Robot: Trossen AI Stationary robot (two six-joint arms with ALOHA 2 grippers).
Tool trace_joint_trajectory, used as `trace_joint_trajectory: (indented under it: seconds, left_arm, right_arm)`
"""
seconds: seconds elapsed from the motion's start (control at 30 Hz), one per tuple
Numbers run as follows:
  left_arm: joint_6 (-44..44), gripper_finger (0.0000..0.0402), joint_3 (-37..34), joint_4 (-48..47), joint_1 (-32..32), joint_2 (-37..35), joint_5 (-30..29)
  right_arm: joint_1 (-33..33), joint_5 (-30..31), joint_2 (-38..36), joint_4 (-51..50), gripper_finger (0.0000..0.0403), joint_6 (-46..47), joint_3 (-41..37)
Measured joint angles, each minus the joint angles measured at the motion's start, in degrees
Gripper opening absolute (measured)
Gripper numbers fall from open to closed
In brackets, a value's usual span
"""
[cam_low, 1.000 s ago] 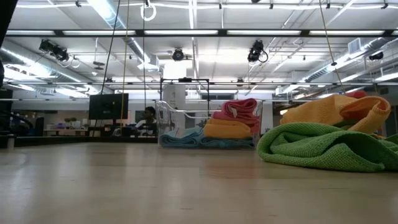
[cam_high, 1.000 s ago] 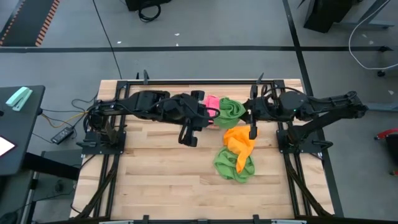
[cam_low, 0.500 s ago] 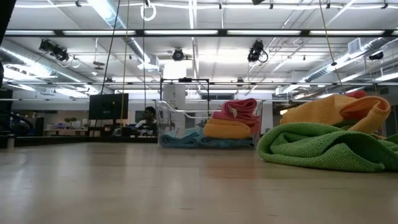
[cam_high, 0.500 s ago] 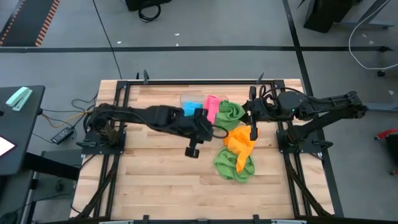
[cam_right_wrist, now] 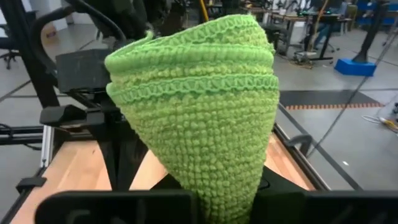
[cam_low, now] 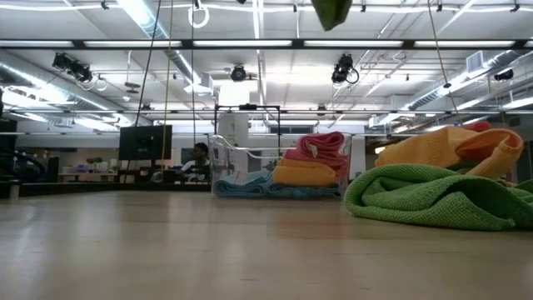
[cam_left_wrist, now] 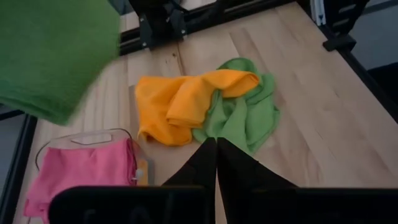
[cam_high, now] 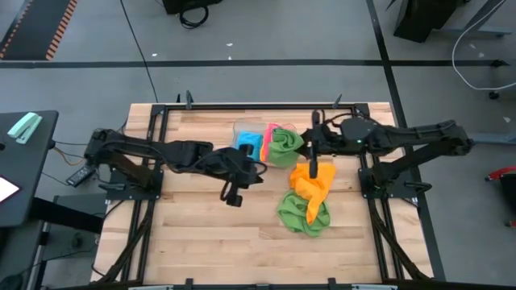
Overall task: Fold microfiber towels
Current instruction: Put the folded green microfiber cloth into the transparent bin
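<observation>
Right pincer (cam_high: 311, 151) gripping green towel (cam_high: 284, 146), left pincer (cam_high: 233, 196) closed

From the high cam we look straight down on the whole tabletop (cam_high: 201, 234). Our low cam sits at tabletop level, facing across into the room, close to the orange-and-green towel heap (cam_low: 441, 179), which the high and left wrist cams share. The left wrist cam looks down from above; our right wrist cam looks out past a held-up green towel (cam_right_wrist: 199, 106).
</observation>
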Motion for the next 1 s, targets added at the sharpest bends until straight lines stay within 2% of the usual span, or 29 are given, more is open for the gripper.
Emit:
trace_joint_trajectory:
  seconds: [0.2, 0.67, 1.0]
  left_arm:
    - [-0.09, 0.0014, -7.94, 5.66, -0.47, -5.29, 0.0]
    - [2.68, 0.0013, -29.86, 20.66, -0.79, -13.84, 0.02]
    - [0.32, 0.0017, -38.9, 25.13, -3.25, -21.55, 0.0]
  right_arm:
    - [-2.4, -3.34, 5.53, 5.39, 0.0042, -0.04, 0.0]
    - [-6.52, -4.63, 15.05, 12.22, 0.0042, 0.84, -0.07]
    - [-6.64, -4.62, 20.41, 18.41, 0.0042, 0.85, -0.03]
